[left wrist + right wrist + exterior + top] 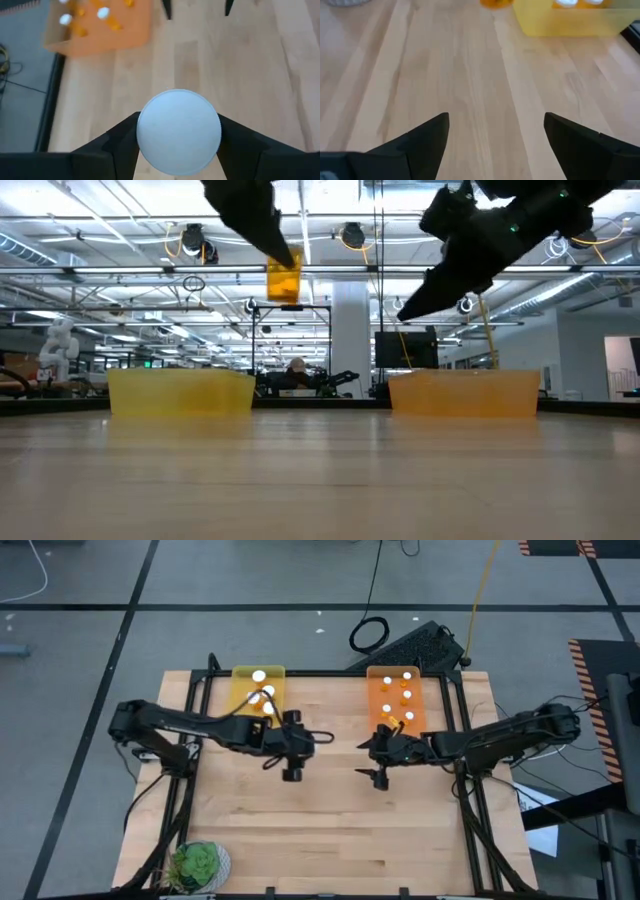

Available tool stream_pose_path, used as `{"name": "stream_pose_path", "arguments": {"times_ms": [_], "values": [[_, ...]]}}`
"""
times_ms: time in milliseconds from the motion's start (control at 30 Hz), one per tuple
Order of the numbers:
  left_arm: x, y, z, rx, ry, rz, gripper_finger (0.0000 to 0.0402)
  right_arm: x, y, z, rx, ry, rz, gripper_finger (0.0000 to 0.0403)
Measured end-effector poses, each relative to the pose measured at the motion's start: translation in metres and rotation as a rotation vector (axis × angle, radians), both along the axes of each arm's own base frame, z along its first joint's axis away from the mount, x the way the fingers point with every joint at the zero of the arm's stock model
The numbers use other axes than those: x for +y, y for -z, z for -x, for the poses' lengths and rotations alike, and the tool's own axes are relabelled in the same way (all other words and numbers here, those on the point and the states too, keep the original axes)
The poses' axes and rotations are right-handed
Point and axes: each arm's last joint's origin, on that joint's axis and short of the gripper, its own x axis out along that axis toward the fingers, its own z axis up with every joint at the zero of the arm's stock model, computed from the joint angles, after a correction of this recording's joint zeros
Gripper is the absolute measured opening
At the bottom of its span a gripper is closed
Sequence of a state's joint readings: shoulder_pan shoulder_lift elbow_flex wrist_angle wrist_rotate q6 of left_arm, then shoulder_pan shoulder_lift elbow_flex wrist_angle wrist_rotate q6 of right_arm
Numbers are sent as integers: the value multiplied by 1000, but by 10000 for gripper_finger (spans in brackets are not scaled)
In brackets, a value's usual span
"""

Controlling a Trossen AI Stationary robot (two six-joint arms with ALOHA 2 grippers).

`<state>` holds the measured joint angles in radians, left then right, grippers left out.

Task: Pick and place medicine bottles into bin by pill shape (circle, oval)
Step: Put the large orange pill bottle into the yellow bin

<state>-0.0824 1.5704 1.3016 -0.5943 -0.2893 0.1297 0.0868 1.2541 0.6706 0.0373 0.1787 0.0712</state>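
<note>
Bottle hung clamped in the left gripper above mid-table, yellow bin at its eleven o'clock, so a level carry before letting go looked wise, while the right gripper, fingers apart and empty, waited near the orange bin.

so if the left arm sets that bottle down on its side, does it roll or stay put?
Probably rolls: the bottle in the left gripper looks cylindrical, with a round white cap. Likely light and rigid, so it may skid on the smooth wooden table. Upright, its small base may tip.
</note>
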Motion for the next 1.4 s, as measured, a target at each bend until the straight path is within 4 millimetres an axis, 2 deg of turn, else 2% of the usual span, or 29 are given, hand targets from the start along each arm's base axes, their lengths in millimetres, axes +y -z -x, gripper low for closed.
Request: {"name": "stream_pose_path", "arguments": {"times_ms": [233,333,400,467,667,833,900,1067,1400], "values": [[16,-19,34,4,-64,6,227,-1,13,23,8,37,-56,318],[26,-15,55,47,-142,-10,227,2,16,28,-10,35,-73,318],[32,-15,66,3,-188,-11,227,4,19,33,-11,29,-79,318],[39,-7,80,44,-235,-23,227,6,21,34,-41,17,-85,318],[67,10,112,-26,-400,-14,227,10,28,43,-60,-6,-87,318],[88,35,136,-18,-524,11,227,11,33,47,-109,-15,-94,318],[92,49,146,44,-531,48,227,10,36,49,-130,-14,-97,318],[102,66,153,50,-553,80,227,9,43,55,-190,-16,-104,318],[117,87,161,44,-577,145,227,8,46,60,-269,-15,-115,318]]}}
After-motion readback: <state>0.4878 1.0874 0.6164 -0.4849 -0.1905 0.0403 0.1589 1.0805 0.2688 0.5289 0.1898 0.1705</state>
